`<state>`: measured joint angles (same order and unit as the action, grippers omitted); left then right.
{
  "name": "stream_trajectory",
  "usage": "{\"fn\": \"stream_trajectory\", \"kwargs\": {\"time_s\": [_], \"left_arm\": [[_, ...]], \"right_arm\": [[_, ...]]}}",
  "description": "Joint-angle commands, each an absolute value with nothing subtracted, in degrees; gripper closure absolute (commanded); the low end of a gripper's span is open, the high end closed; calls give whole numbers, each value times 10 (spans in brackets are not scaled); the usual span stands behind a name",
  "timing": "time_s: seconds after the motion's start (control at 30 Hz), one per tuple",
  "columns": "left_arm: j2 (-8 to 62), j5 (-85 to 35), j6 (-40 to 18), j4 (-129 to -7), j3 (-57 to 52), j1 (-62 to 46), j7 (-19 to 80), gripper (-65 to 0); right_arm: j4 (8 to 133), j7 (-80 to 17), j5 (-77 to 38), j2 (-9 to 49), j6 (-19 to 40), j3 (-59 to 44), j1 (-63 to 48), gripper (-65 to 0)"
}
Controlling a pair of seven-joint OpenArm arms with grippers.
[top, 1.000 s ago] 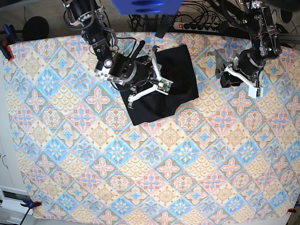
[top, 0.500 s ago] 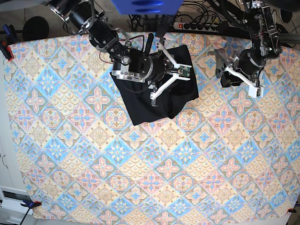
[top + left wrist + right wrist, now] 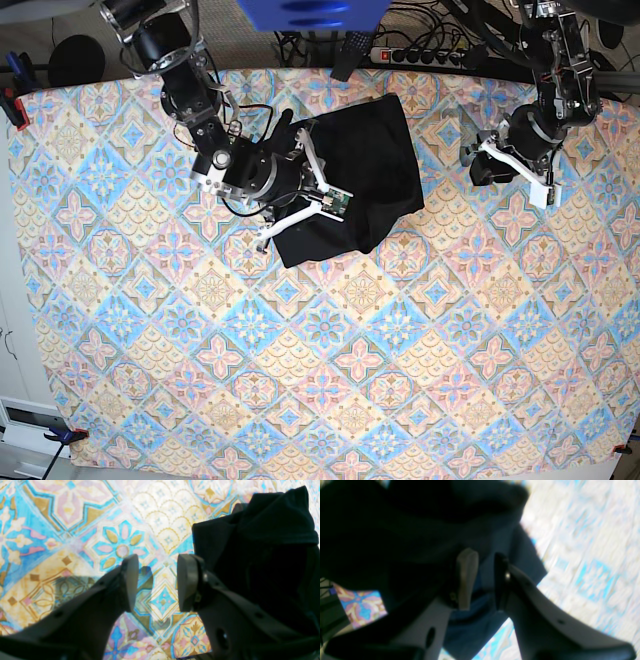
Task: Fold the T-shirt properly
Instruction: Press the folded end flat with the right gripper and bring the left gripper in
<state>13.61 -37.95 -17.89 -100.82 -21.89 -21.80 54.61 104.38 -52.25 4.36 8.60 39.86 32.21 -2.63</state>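
The T-shirt lies as a folded black bundle on the patterned cloth, toward the back middle. In the right wrist view, my right gripper hovers over the T-shirt, its jaws a narrow gap apart, with dark fabric showing beneath and nothing clearly pinched. Its arm covers the bundle's left edge in the base view. My left gripper stands open over bare tablecloth, nothing between its fingers. The T-shirt sits just to its right. In the base view the left gripper is to the right of the shirt, apart from it.
The patterned tablecloth covers the whole table. A power strip with cables runs along the back edge. Clamps hold the cloth at the left edge. A blue object hangs over the back middle.
My right arm has shifted back to my right over the shirt after reaching over its middle half a second ago. The left arm and the shirt's outline look unchanged.
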Motion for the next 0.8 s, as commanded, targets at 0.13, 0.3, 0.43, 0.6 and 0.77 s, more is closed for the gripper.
{"fn": "stream_trajectory", "kwargs": {"time_s": [0.13, 0.3, 0.43, 0.6, 0.77], "left_arm": [[142, -387, -182, -1019, -220, -213, 537, -236], [143, -387, -182, -1020, -220, -213, 536, -236], [144, -387, -182, -1021, -222, -205, 536, -236], [160, -388, -182, -1042, -223, -204, 536, -236], [160, -388, -182, -1077, -216, -228, 540, -236]], "right_arm": [[1049, -514, 34, 112, 400, 429, -19, -145], [1028, -561, 34, 113, 400, 435, 15, -145], [999, -563, 11, 113, 400, 487, 47, -145], [1005, -560, 1, 113, 400, 480, 66, -145], [1026, -552, 0, 113, 400, 389, 64, -145]]}}
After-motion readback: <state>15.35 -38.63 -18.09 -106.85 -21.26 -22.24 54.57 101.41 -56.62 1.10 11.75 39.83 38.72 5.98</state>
